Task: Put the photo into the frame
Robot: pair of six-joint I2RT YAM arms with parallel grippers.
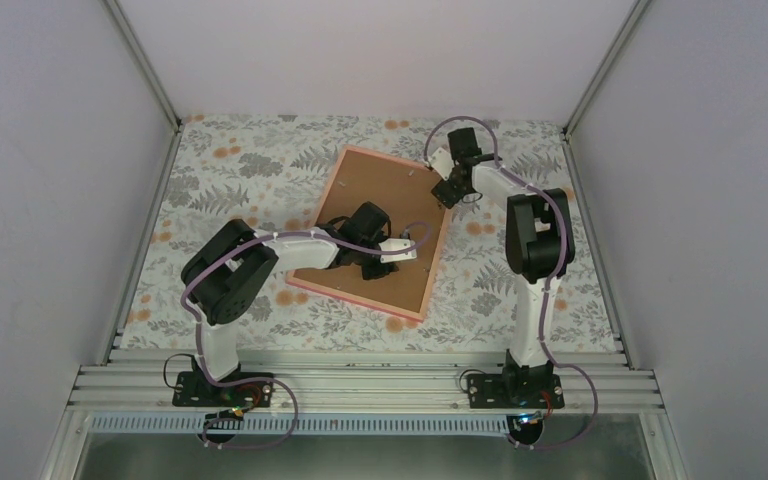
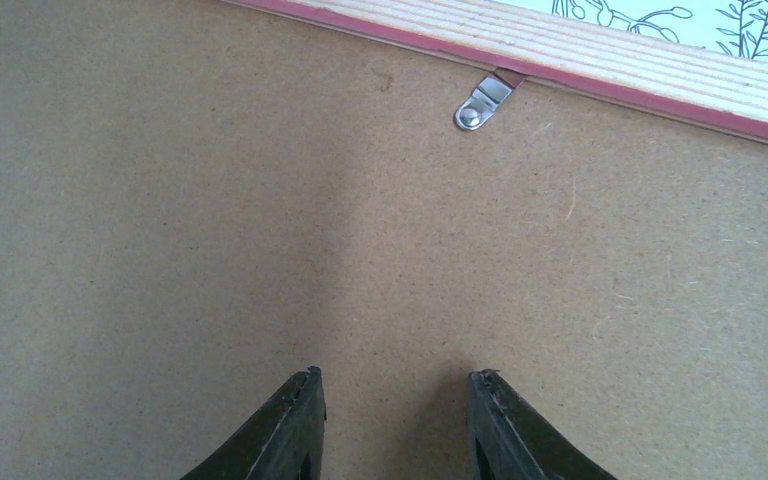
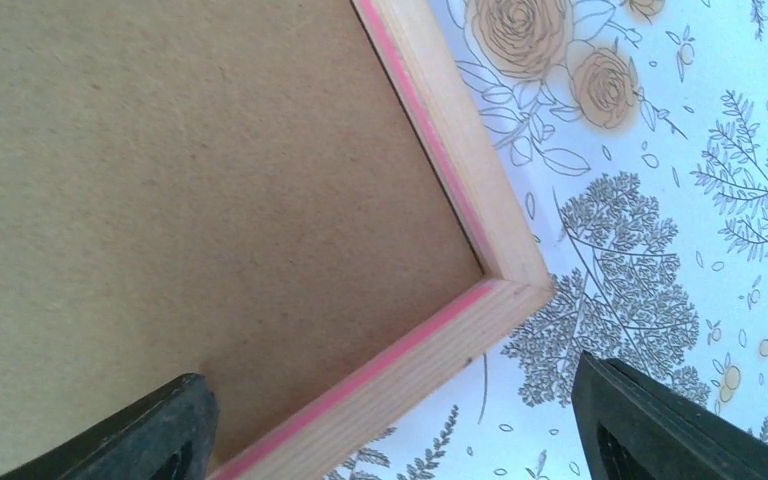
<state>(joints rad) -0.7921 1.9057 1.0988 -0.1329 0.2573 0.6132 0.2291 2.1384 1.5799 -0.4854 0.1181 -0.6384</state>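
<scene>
Over the frame [image 3: 505, 278] (board [image 2: 260, 200] upward), left gripper [image 2: 395, 374] is partly shut and right gripper [image 3: 385, 375] gapes.

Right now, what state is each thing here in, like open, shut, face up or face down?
Frame: lying flat, back side up.
Brown board: seated inside the frame, covering its back.
Metal clip: reaching from the board to the frame's edge.
Left gripper: partly shut, empty, over the board.
Right gripper: open, empty, astride the frame's corner.
Photo: not in sight.
</scene>
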